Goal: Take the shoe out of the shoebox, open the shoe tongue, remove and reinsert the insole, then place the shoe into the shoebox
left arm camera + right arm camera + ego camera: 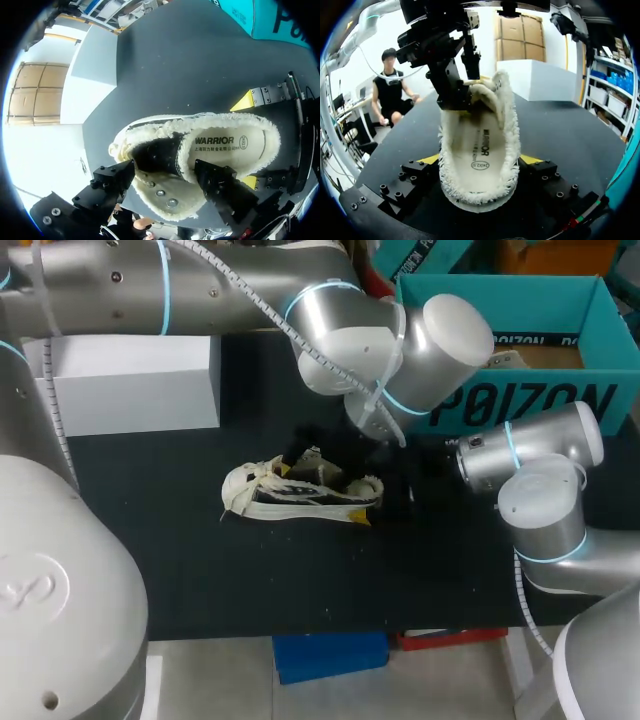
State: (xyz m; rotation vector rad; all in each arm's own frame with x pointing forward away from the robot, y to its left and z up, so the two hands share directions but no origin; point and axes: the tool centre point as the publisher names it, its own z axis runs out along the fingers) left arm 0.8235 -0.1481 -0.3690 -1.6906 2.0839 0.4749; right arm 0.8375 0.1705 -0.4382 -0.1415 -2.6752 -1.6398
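Head view first: the shoe (300, 495) is out of the box, standing upright on its sole near the middle of the black table (200, 570), toe toward the left arm's side and heel toward the right arm's side. The teal shoebox (520, 405) sits open at the far right corner, well apart from the shoe. A plain white box (135, 385) sits at the far left.

My left arm comes in from the left and reaches past the middle, so the left gripper (165, 180) ends up right over the front of the shoe's opening, by the row of metal eyelets. That claw isn't pinching anything yet; it's still wide open and only starting to close.

The right gripper (479, 162) is easier. Its two yellow tips sit on opposite sides of the heel, both pressed against the shoe, so it's clamped on the heel end.

Both wrist views look straight down into the shoe. The fleecy lining is spread wide and the pale insole (479, 145) lies flat inside on the footbed, printed side up.
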